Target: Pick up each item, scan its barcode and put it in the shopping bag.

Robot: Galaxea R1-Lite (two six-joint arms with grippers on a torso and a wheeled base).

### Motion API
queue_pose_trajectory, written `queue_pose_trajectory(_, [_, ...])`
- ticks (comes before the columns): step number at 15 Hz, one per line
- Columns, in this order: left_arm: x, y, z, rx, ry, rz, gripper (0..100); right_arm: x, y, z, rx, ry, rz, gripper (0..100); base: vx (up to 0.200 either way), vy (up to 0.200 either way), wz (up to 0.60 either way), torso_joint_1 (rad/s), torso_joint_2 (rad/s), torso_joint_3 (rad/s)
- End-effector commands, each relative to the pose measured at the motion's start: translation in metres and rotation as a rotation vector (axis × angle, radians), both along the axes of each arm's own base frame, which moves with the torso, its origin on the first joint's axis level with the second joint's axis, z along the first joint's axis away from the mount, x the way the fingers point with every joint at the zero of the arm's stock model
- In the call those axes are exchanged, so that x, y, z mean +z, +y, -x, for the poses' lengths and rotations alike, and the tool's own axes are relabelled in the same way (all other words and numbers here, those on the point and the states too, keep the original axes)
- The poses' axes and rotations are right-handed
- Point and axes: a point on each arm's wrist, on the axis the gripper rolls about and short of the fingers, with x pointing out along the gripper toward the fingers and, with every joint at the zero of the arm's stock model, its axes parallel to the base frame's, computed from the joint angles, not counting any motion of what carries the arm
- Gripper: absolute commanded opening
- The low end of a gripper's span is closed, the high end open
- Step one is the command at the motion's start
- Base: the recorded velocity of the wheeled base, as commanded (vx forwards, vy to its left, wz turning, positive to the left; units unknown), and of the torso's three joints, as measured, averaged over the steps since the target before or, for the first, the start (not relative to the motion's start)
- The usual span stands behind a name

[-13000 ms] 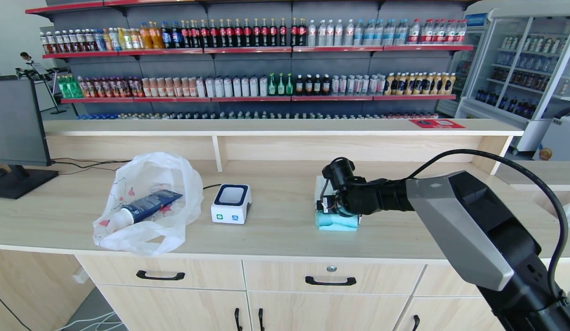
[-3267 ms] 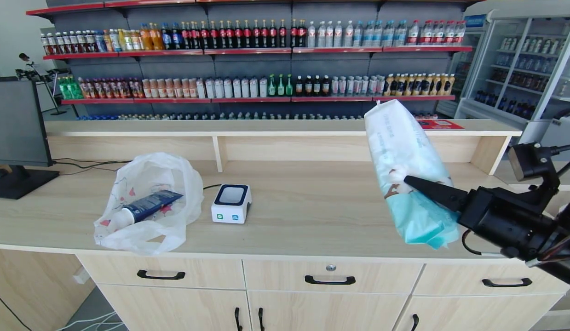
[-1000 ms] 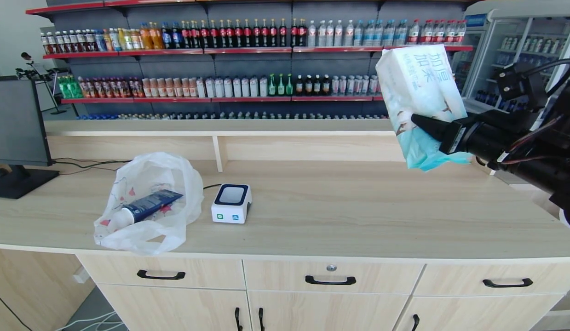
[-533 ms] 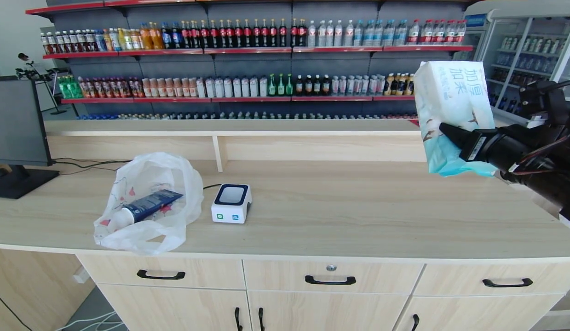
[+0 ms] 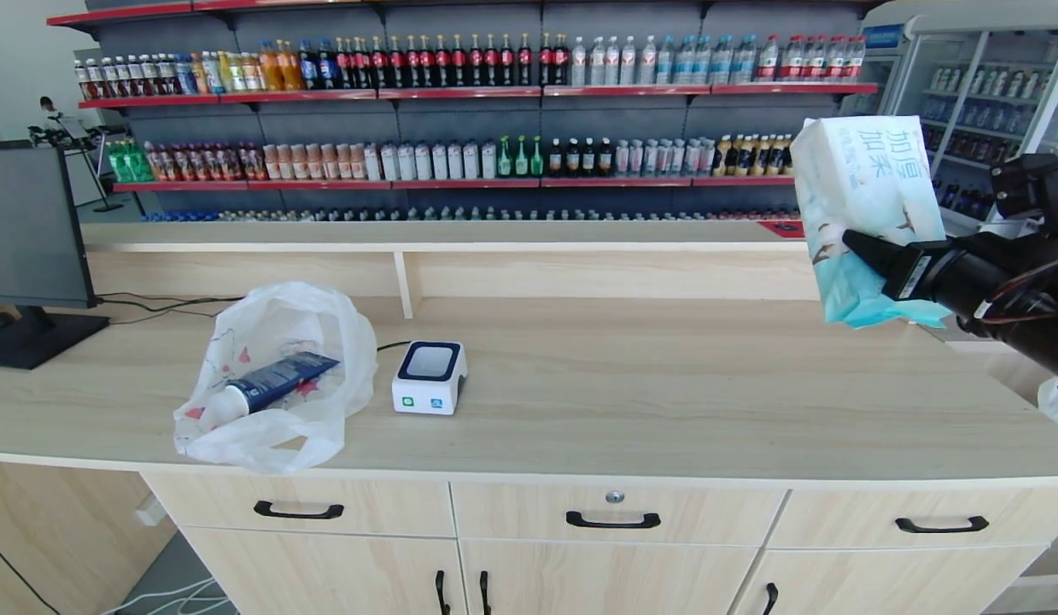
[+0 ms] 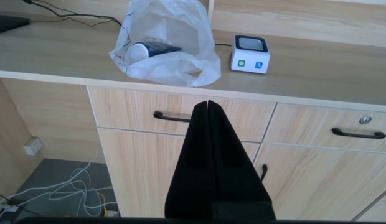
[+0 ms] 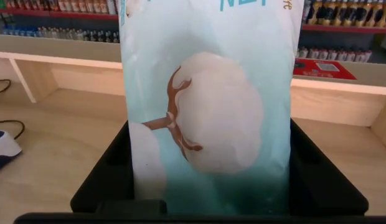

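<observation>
My right gripper (image 5: 874, 256) is shut on a white and teal tissue pack (image 5: 866, 213), held upright high above the counter's right end. The same tissue pack (image 7: 205, 106) stands between the black fingers (image 7: 106, 168) in the right wrist view. A white barcode scanner (image 5: 429, 378) with a dark window sits mid-counter; the scanner (image 6: 250, 53) also appears from the left wrist. Left of it lies the translucent shopping bag (image 5: 277, 376) with a dark blue tube (image 5: 277, 380) inside. My left gripper (image 6: 207, 112) is shut and empty, low in front of the drawers, below the bag (image 6: 165, 43).
A dark monitor (image 5: 29, 248) stands at the counter's far left with cables behind it. A raised wooden ledge (image 5: 511, 235) runs along the back. Drink shelves (image 5: 460, 94) and a fridge (image 5: 964, 128) stand beyond. Bare counter (image 5: 665, 384) stretches right of the scanner.
Since lifting the tissue pack off the counter, my right gripper has raised it and carried it rightward; over the last second it drifted further right and slightly down.
</observation>
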Motion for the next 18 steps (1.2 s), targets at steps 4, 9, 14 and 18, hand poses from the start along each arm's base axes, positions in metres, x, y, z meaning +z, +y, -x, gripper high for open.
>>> queue_pose_trajectory(4, [0.000, 0.000, 0.000, 0.000, 0.000, -0.001, 0, -0.006, 0.007, 0.025, 0.103, -0.087, 0.085, 0, -0.150, 0.000, 0.00, 0.010, 0.00, -0.001])
queue_pose_trajectory(9, [0.000, 0.000, 0.000, 0.000, 0.000, -0.001, 0, -0.013, 0.009, 0.031, 0.030, -0.119, 0.055, 0, 0.000, 0.080, 0.00, 0.006, 0.00, -0.001])
queue_pose_trajectory(14, [0.000, 0.000, 0.000, 0.000, 0.000, 0.001, 0, -0.039, -0.001, 0.047, -0.049, -0.029, 0.047, 0, 0.000, 0.200, 0.00, 0.007, 0.01, 0.005])
queue_pose_trajectory(18, [0.000, 0.000, 0.000, 0.000, 0.000, -0.001, 0, -0.058, 0.003, 0.044, -0.027, 0.042, 0.044, 0, 0.000, 0.200, 0.00, 0.002, 0.00, 0.005])
